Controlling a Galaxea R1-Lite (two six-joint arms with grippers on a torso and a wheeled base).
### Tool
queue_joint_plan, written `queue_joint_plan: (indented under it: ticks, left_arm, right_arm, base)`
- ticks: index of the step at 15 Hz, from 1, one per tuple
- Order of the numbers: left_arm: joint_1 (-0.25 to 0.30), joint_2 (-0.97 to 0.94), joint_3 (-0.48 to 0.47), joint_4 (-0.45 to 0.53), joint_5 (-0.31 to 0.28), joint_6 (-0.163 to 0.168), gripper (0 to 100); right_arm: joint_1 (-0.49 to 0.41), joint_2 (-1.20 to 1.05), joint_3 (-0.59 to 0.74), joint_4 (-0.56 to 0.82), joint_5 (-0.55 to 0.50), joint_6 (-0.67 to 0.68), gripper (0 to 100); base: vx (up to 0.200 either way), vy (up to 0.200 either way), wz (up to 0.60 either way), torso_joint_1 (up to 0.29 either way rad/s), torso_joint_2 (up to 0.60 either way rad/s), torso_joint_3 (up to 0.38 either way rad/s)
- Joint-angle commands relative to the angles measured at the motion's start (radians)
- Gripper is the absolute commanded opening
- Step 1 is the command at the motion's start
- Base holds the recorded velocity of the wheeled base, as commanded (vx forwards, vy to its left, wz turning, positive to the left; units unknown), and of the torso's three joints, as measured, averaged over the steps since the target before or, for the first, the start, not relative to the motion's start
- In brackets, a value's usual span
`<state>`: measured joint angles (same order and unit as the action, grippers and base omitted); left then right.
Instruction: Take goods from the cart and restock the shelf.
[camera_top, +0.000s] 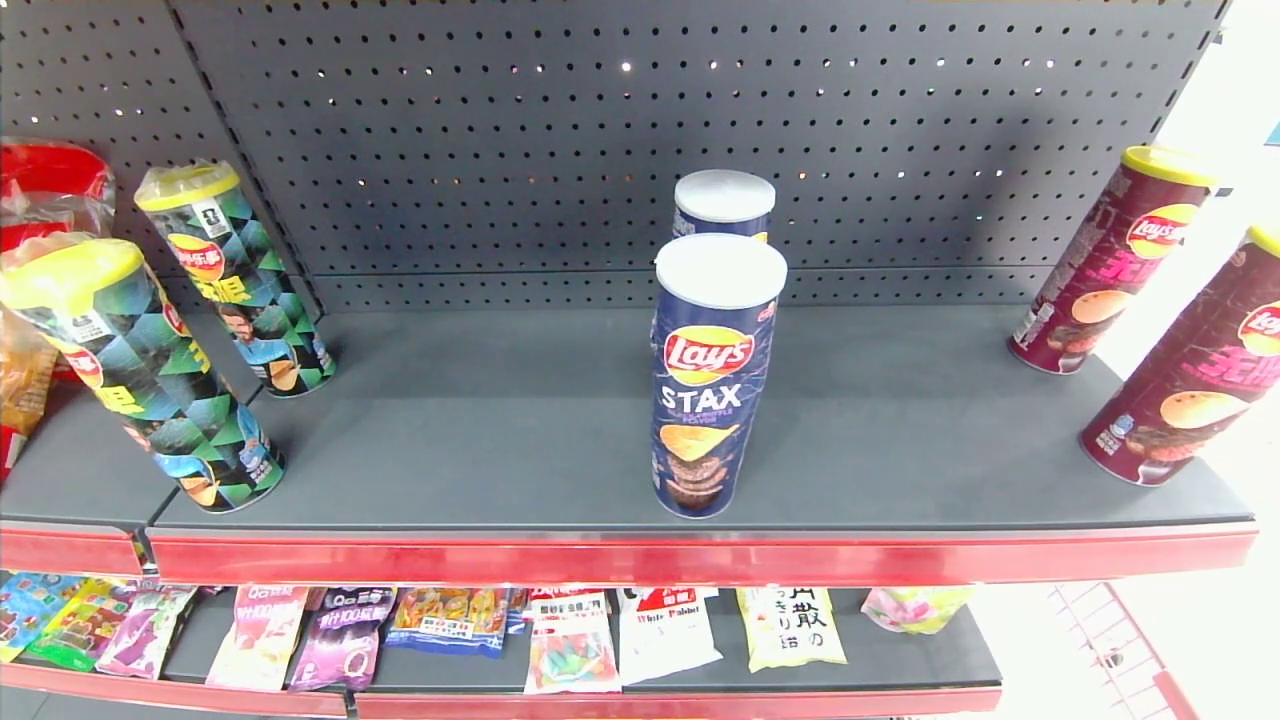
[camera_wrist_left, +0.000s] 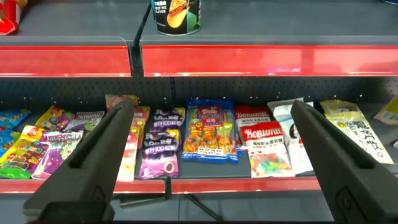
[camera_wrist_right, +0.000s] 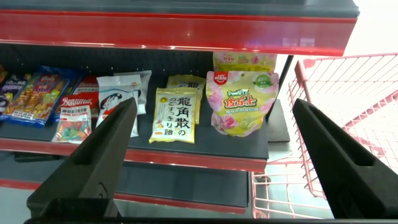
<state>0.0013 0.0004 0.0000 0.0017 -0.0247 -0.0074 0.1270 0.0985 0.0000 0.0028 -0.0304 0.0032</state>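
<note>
In the head view the upper shelf (camera_top: 480, 430) carried chip cans standing upright in rows running from near to far. A blue can (camera_top: 715, 380) stood close to the front edge with a second blue can (camera_top: 723, 203) right behind it, the green cans (camera_top: 150, 380) were at the left and the maroon cans (camera_top: 1105, 260) at the right. Labels faced out, probably so that each flavour kept its own lane, and the bare stretches either side of the blue row looked like the room left to fill. Underneath, the lower shelf (camera_top: 930, 660) held a line of flat snack bags (camera_top: 570, 640), and a corner of the pink wire cart (camera_top: 1110, 640) showed low at the right. In the left wrist view the left gripper (camera_wrist_left: 212, 109) had its fingers spread wide with nothing between them, level with the lower shelf and facing the candy bags (camera_wrist_left: 208, 127). In the right wrist view the right gripper (camera_wrist_right: 214, 104) was likewise spread and held nothing, facing the yellow bag (camera_wrist_right: 174, 115) and the pink and green bag (camera_wrist_right: 242, 102) at the right end of that shelf. The cart stood just beyond the shelf's right end, and what it held could not be made out. With both arms unloaded, the next can had to come from the cart, and the right arm seemed the nearer one.
</note>
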Motion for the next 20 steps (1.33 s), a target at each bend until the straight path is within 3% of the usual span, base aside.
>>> queue_joint_plan:
  ticks: [1,8,12,13,15,16,17,19,20]
  left_arm:
    - [0.000,0.000,0.000,0.000,0.000,0.000,100]
    - [-0.017,0.049,-0.002,0.000,-0.004,0.006,100]
    - [-0.017,0.044,-0.012,-0.017,-0.040,-0.002,100]
    - [-0.037,0.142,-0.161,-0.051,-0.043,-0.054,100]
    - [-0.060,0.532,-0.528,-0.062,-0.060,-0.293,100]
    - [-0.072,0.639,-0.568,-0.065,-0.109,-0.289,100]
    - [-0.087,0.721,-0.572,-0.078,-0.192,-0.252,100]
    - [-0.099,0.892,-0.577,-0.092,-0.373,-0.111,100]
    - [-0.109,0.975,-0.592,-0.092,-0.439,-0.020,100]
  right_arm:
    - [0.000,0.001,0.000,0.000,0.000,0.000,100]
    - [0.000,0.001,0.000,0.000,0.001,-0.003,100]
    - [0.000,0.001,-0.002,0.000,0.001,-0.003,100]
    - [0.000,0.001,-0.002,0.000,0.000,-0.003,100]
    - [0.000,0.003,-0.002,0.002,0.001,-0.005,100]
    - [0.000,0.003,-0.002,0.002,0.001,-0.005,100]
    - [0.000,0.001,-0.002,0.000,0.001,-0.005,100]
    - [0.000,0.003,-0.002,0.000,0.000,-0.005,100]
    - [0.000,0.003,-0.002,0.000,0.000,-0.005,100]
  base:
    - [0.000,0.000,0.00,0.000,0.00,0.000]
    - [0.000,0.000,0.00,0.000,0.00,0.000]
    - [0.000,0.000,0.00,0.000,0.00,0.000]
    - [0.000,0.000,0.00,0.000,0.00,0.000]
    - [0.000,0.000,0.00,0.000,0.00,0.000]
    - [0.000,0.000,0.00,0.000,0.00,0.000]
    - [0.000,0.000,0.00,0.000,0.00,0.000]
    - [0.000,0.000,0.00,0.000,0.00,0.000]
    - [0.000,0.000,0.00,0.000,0.00,0.000]
